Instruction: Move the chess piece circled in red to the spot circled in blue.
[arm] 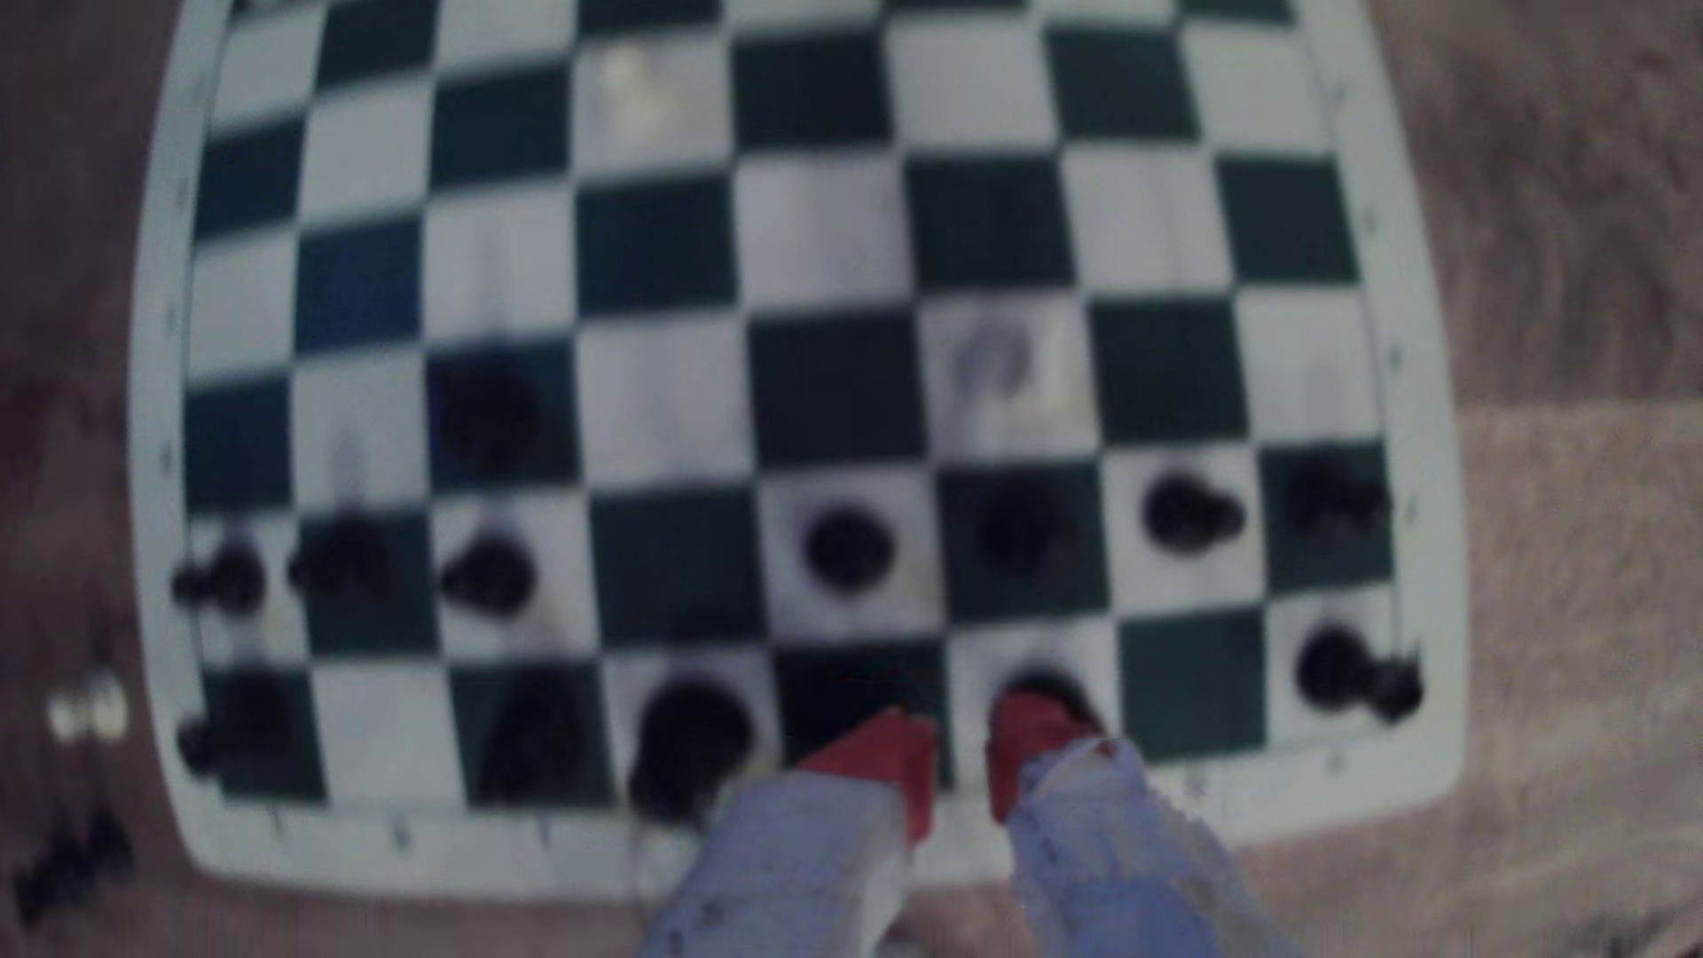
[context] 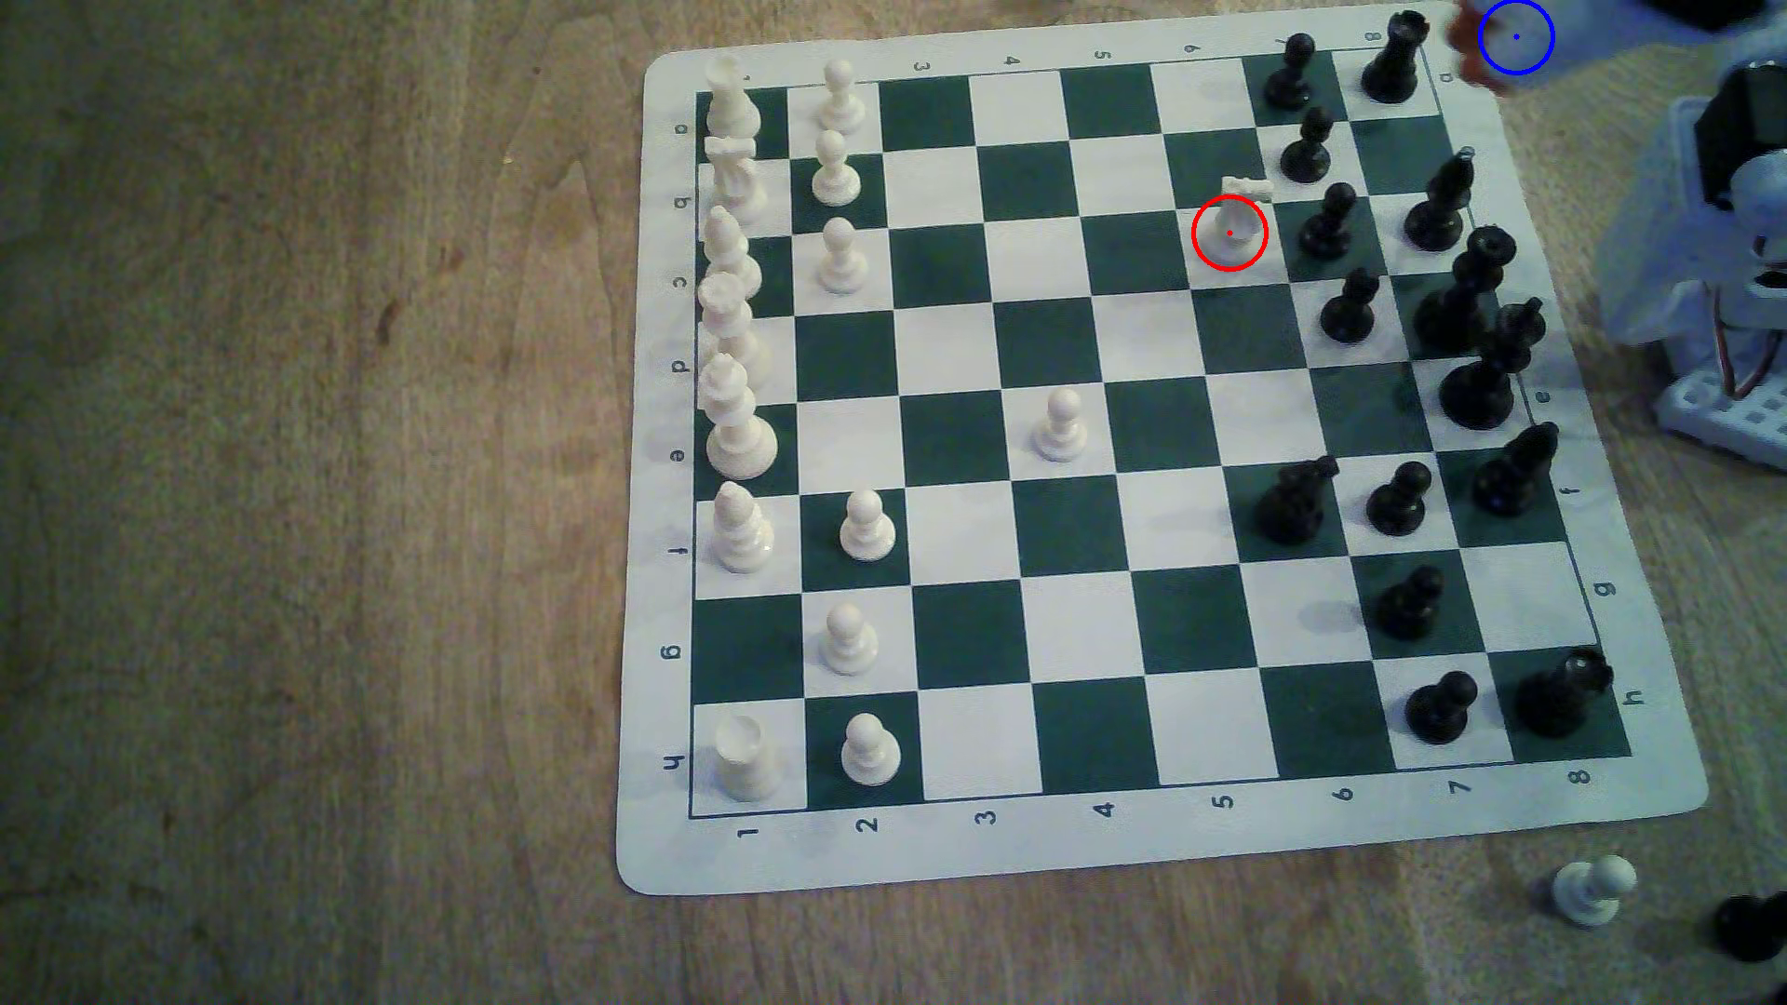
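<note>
Light-brown wood grain runs under everything, a table (context: 290, 483) with a soft vinyl chessboard (context: 1160, 841) laid flat on it, green and white squares, white border with printed letters and numbers.

Nearest the exterior camera, off the board's near corner at that view's right, a lone white pawn (context: 1591, 889) lies on the bare wood, with a dark piece (context: 1752, 926) just beyond it at the frame's edge.

Up on the board now: white's back rank and pawns line the exterior view's left side, one white pawn (context: 1061, 425) advanced to the middle. Black's pieces crowd the opposite side.

And there's our piece: the white knight (context: 1230, 227), ringed in red, upright on a white square, just beside the black pawn row (context: 1330, 222) and touching nothing.

From the wrist view, blurry as it is, the gripper (arm: 958, 755) hovers over the black back rank, red-tipped fingers (arm: 885, 755) parted with a narrow gap and nothing between them.

Farthest back, past the board's far corner, the blue ring (context: 1515, 37) sits at the frame's top; something blurred lies under it.
</note>
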Action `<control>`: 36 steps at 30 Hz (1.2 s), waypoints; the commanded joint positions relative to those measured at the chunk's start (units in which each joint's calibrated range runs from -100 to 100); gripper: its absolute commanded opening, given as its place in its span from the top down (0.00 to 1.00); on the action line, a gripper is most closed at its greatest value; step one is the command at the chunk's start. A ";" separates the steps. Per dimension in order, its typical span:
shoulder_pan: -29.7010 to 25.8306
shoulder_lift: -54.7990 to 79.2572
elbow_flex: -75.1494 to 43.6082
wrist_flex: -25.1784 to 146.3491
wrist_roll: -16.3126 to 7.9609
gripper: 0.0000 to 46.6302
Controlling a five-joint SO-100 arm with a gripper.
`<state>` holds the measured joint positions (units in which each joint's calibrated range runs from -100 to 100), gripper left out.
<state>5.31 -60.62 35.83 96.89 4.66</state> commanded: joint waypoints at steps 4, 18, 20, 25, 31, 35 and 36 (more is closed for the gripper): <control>-0.11 1.45 -1.47 -0.17 0.68 0.95; 10.69 20.55 14.48 -35.14 1.66 0.68; 11.39 22.42 14.48 -36.37 1.90 0.70; 11.62 25.90 14.48 -38.17 1.95 0.71; 10.45 25.48 13.12 -36.94 1.47 0.67; 9.51 24.71 12.85 -36.29 0.98 0.67; 8.81 24.71 13.03 -36.20 0.63 0.67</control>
<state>15.41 -34.06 51.29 60.40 5.84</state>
